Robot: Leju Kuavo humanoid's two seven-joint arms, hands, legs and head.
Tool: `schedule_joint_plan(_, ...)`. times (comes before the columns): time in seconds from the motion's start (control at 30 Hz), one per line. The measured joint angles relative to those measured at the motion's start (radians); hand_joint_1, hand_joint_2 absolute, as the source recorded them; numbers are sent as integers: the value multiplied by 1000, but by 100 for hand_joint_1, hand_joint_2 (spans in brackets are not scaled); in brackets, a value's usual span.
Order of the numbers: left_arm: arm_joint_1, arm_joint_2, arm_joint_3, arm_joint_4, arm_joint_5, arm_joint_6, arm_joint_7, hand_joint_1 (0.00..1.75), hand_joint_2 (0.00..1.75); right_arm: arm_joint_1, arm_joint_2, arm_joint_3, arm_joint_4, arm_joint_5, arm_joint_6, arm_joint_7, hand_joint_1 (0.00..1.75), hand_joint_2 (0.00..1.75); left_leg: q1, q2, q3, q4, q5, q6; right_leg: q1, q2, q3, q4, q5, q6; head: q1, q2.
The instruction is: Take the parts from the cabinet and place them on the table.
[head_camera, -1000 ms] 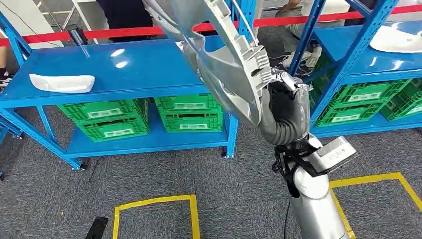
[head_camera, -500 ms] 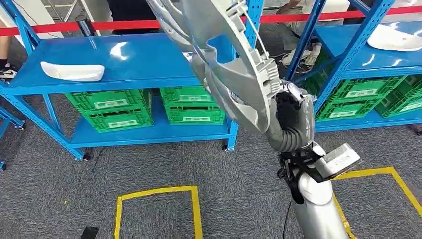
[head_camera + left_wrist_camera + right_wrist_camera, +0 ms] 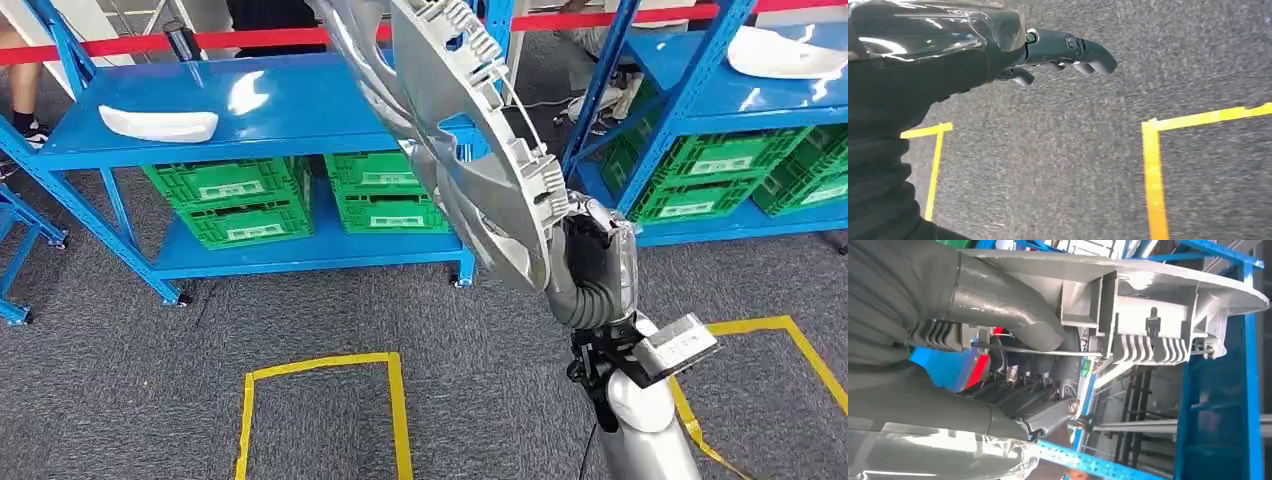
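My right hand (image 3: 590,265) grips the lower end of a large grey moulded plastic part (image 3: 470,150), which rises up and to the left in front of the blue rack. From the right wrist, the thumb (image 3: 998,305) presses on the ribbed underside of the grey part (image 3: 1148,295). My left hand (image 3: 1058,50) hangs over grey carpet, its dark fingers loosely extended and holding nothing. A white part (image 3: 160,123) lies on the left blue shelf (image 3: 300,110). Another white part (image 3: 780,55) lies on the right rack's shelf.
Green crates (image 3: 235,200) fill the lower shelves of both blue racks. A red barrier tape (image 3: 260,38) runs behind them, with a person's legs beyond it. Yellow tape squares (image 3: 320,365) mark the carpet in front, and one also appears under my left hand (image 3: 1153,170).
The whole picture has shifted, so the camera has moved; the racks now sit a little further right and higher. My right hand still holds the grey part.
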Motion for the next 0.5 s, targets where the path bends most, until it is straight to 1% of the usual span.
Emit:
schedule_joint_plan(0.03, -3, 1, 3, 4, -2, 1, -3, 0, 175, 3, 0, -1, 0, 0, -1, 0, 175, 175, 4, 0, -22, 82, -68, -7, 0, 0, -13, 1, 13, -1, 0, 0)
schedule_joint_plan(0.07, -7, 2, 6, 8, -8, 1, -12, 0, 175, 7, -1, -2, 0, 0, -3, 1, 175, 175, 6, 0, -43, 163, -113, -12, 1, 0, -25, 2, 23, 0, 0, 0)
schedule_joint_plan(0.1, -11, 3, 7, 13, -13, 2, -21, 0, 175, 13, -1, -3, 0, 0, -7, 3, 175, 175, 8, 0, -53, 224, -129, -15, 1, 0, -36, 2, 32, 1, 0, 0)
schedule_joint_plan(0.13, -15, 6, 7, 19, -21, 2, -32, 0, 175, 20, -1, -3, -2, 0, -10, 8, 175, 175, 9, 0, -45, 249, -117, -16, 1, 0, -48, 3, 41, 4, 0, 0)
schedule_joint_plan(0.17, -21, 10, 8, 24, -26, 2, -41, 0, 175, 27, 0, -3, -5, 3, -10, 15, 175, 175, 9, 0, -16, 225, -86, -15, 1, 0, -58, 3, 49, 6, 0, 0)
schedule_joint_plan(0.2, -28, 14, 7, 30, -30, 2, -46, 0, 175, 31, 0, -3, -10, 5, -10, 22, 175, 175, 10, 0, 32, 166, -53, -13, 1, 0, -68, 3, 56, 9, 0, 0)
schedule_joint_plan(0.23, -34, 17, 8, 32, -31, 2, -49, 0, 175, 33, 0, -3, -15, 7, -10, 25, 175, 175, 9, -1, 99, 74, -28, -7, 2, 1, -76, 3, 64, 13, -1, 0)
schedule_joint_plan(0.27, -40, 22, 8, 33, -31, 2, -51, 0, 175, 33, 0, -3, -20, 8, -10, 25, 175, 175, 7, -4, 166, -17, -31, 0, 1, 1, -78, 4, 70, 17, -1, 0)
schedule_joint_plan(0.3, -46, 24, 8, 34, -32, 2, -51, 0, 175, 32, 2, -4, -26, 8, -10, 25, 175, 175, 2, -4, 206, -81, -60, 8, 7, 1, -84, 4, 78, 23, 0, 0)
schedule_joint_plan(0.33, -51, 26, 7, 37, -32, 2, -53, 0, 175, 32, 2, -3, -31, 9, -10, 25, 175, 175, -2, -5, 201, -83, -56, 12, 5, -1, -84, 0, 87, 34, 2, 0)
schedule_joint_plan(0.37, -52, 26, 7, 39, -33, 3, -53, 0, 175, 33, 4, -2, -32, 10, -9, 26, 175, 175, -6, -6, 196, -85, -51, 18, 3, -2, -85, 0, 93, 38, -1, 0)
schedule_joint_plan(0.4, -52, 29, 7, 39, -34, 3, -53, 0, 175, 35, 5, -2, -32, 10, -10, 26, 175, 175, -8, -5, 191, -84, -47, 25, 1, -2, -87, -3, 102, 45, 0, 0)
schedule_joint_plan(0.43, -52, 29, 7, 40, -35, 3, -53, 0, 175, 38, 4, -4, -35, 12, -10, 28, 175, 175, -5, -2, 180, -96, -29, 37, 5, -1, -91, -6, 108, 52, 1, 0)
schedule_joint_plan(0.47, -53, 28, 8, 41, -37, 3, -53, 0, 175, 38, 3, -9, -35, 12, -9, 30, 175, 175, 0, 5, 180, -102, -14, 44, 2, 0, -107, 13, 83, 47, 2, 0)
schedule_joint_plan(0.5, -55, 27, 7, 42, -39, 3, -54, 0, 175, 35, 3, -12, -37, 11, -7, 30, 175, 175, 0, 5, 164, -102, -4, 55, 3, 0, -128, 60, 36, 35, 6, 0)
